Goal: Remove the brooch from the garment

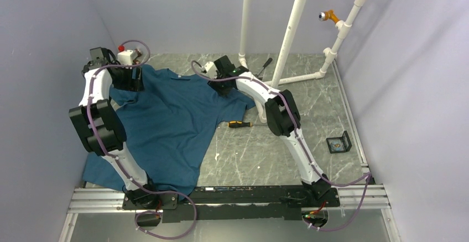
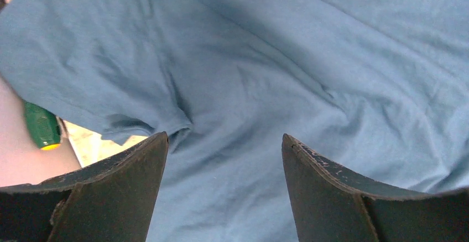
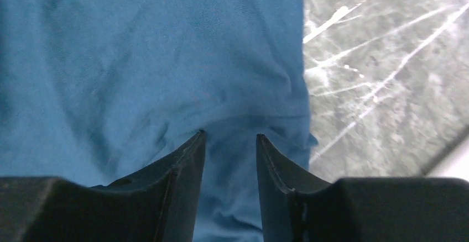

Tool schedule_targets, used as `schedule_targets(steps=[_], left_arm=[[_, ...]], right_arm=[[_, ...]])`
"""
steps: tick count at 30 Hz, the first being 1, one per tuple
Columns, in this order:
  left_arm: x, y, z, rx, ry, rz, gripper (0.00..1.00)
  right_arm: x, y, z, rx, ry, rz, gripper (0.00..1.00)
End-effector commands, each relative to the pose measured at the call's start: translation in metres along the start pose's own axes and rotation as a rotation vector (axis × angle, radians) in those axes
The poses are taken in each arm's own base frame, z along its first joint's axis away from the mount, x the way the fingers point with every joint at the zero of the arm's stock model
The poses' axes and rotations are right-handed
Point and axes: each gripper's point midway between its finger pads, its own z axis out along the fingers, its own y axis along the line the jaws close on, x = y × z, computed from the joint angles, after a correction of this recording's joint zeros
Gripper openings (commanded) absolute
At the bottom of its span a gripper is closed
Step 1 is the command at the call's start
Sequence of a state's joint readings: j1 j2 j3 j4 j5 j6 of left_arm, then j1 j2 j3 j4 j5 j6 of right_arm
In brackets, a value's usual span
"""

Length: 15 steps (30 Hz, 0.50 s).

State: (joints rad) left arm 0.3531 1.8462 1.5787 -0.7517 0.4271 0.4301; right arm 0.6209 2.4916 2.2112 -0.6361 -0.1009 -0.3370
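Grey marbled surface (image 1: 287, 159), walled on three sides. The garment (image 1: 171, 126) lies spread over its left half, hem toward the arm bases. White pipe frame (image 1: 293, 32) stands at the back right, right beside the cloth.

Left gripper (image 1: 131, 80) is over the far-left shoulder area. Right gripper (image 1: 224, 89) is at the far-right sleeve.

A yellow-and-black screwdriver (image 1: 240, 124) lies just beside the sleeve. A small black box (image 1: 338, 142) sits well apart, near the right wall.

Left wrist view: left gripper (image 2: 221, 142) spread wide, released, wrinkled cloth beneath; contact unclear. A green handle (image 2: 41, 126) shows past the sleeve hem, seen only here.

Right wrist view: right gripper (image 3: 229, 137) nearly closed, still closing on a puckered fold at the garment's edge, bare surface alongside.

Brooch: cannot be made out in any view.
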Motion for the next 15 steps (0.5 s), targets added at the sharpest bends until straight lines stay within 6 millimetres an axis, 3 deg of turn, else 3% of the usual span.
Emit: schedule_targets(steps=[1,6,15], left_arm=[[-0.018,0.023,-0.004,-0.068,-0.031,-0.038,0.81],[-0.032,0.046,0.001,-0.150,-0.059,-0.020,0.80],[-0.046,0.073,0.026,-0.180,-0.029,0.012,0.74]], right_arm=[[-0.003,-0.017,0.018,0.099,-0.012,-0.046,0.39],[0.026,-0.039,0.030,0.201,0.076,-0.097,0.32],[0.065,-0.084,0.023,0.279,0.167,-0.075,0.29]])
